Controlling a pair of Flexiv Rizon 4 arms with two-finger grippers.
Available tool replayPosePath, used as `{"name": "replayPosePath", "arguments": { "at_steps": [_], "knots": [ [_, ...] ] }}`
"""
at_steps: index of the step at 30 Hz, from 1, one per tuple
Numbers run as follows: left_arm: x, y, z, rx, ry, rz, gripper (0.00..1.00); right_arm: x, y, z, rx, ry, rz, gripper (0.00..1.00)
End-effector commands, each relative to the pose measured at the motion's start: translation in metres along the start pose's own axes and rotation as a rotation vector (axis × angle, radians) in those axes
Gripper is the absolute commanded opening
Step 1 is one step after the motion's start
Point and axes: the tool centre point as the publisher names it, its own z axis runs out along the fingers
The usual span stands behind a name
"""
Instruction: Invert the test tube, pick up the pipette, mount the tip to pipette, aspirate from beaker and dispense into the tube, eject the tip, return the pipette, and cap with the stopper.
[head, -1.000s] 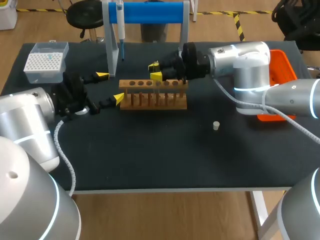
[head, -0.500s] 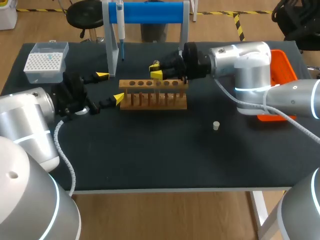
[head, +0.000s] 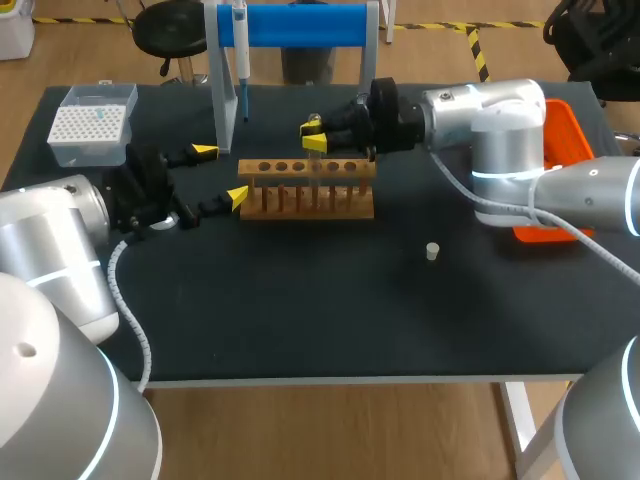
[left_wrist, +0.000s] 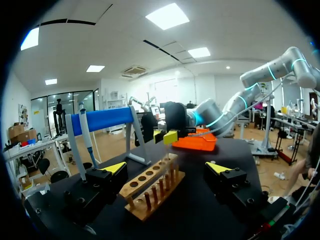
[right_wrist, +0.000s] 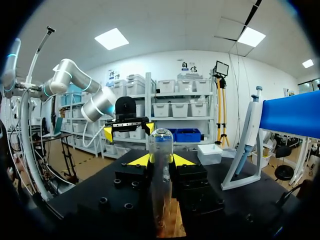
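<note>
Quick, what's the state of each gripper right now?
Left gripper: open, holding nothing.
Right gripper: closed on the test tube.

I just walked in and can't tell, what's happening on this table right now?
The right pincer is shut on a glass test tube, held rounded end up over the wooden rack. The left pincer sits open at the rack's left end, holding nothing. The pipette hangs on its stand, and the stopper lies on the table.

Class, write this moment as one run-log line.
step: inversion | right gripper: shut on test tube, round end up, over rack | left gripper: open, beside rack | pipette: on stand
</note>
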Motion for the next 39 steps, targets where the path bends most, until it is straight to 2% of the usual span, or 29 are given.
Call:
{"name": "replayPosePath", "arguments": {
  "at_steps": [1, 23, 39],
  "knots": [
    [0.003, 0.0, 0.002, 0.0, -0.01, 0.001, 1.0, 0.002, 0.004, -0.001, 0.005, -0.003, -0.001, 0.0],
    [0.003, 0.0, 0.002, 0.0, -0.01, 0.001, 1.0, 0.007, 0.028, -0.004, -0.002, -0.01, -0.013, 0.0],
    [0.003, 0.0, 0.002, 0.0, -0.01, 0.001, 1.0, 0.017, 0.049, -0.003, -0.004, -0.006, -0.051, 0.0]
  ]
}}
